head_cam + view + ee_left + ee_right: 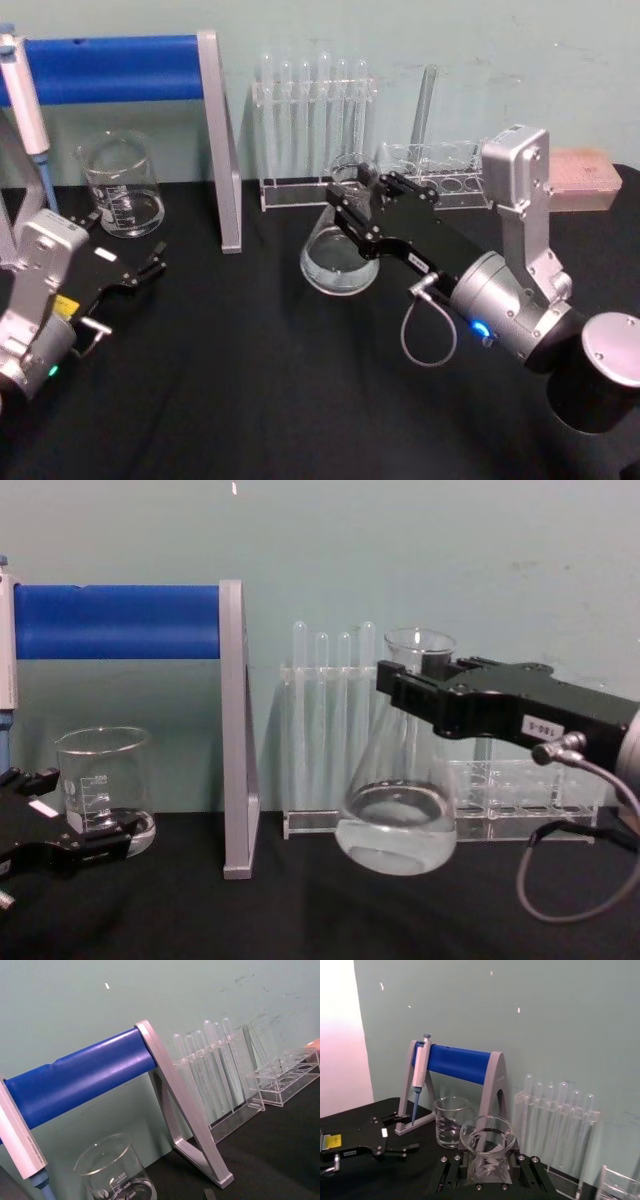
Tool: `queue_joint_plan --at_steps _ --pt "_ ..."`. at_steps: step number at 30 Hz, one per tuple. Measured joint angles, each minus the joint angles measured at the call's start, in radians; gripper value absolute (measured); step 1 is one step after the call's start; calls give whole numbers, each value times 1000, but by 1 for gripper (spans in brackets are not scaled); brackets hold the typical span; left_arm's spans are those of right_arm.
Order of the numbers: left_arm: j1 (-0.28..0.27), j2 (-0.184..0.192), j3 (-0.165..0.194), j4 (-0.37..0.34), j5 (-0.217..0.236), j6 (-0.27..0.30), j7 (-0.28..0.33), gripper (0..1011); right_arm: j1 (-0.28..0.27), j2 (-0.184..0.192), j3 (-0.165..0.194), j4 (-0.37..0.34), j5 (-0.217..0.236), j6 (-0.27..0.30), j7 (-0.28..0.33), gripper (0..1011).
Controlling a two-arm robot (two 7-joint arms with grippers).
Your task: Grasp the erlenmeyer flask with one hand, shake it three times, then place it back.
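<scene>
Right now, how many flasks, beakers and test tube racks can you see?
erlenmeyer flask: 1
beaker: 1
test tube racks: 2
total: 4

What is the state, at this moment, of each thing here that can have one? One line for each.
erlenmeyer flask: tilted, clear liquid in its base, held at the neck.
right gripper: shut on the flask's neck.
left gripper: open, empty, low near the beaker.
beaker: upright on the table, untouched.
test tubes: upright in their rack.
pipette: hanging on the blue stand.
</scene>
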Motion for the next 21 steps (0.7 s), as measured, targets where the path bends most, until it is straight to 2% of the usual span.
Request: queue_joint_plan --at_steps 11,21 --pt "0 0 0 0 0 0 0 1001 20 22 -25 19 29 -2 4 449" --pt "0 0 0 0 0 0 0 1001 41 57 -49 70 73 -52 56 449"
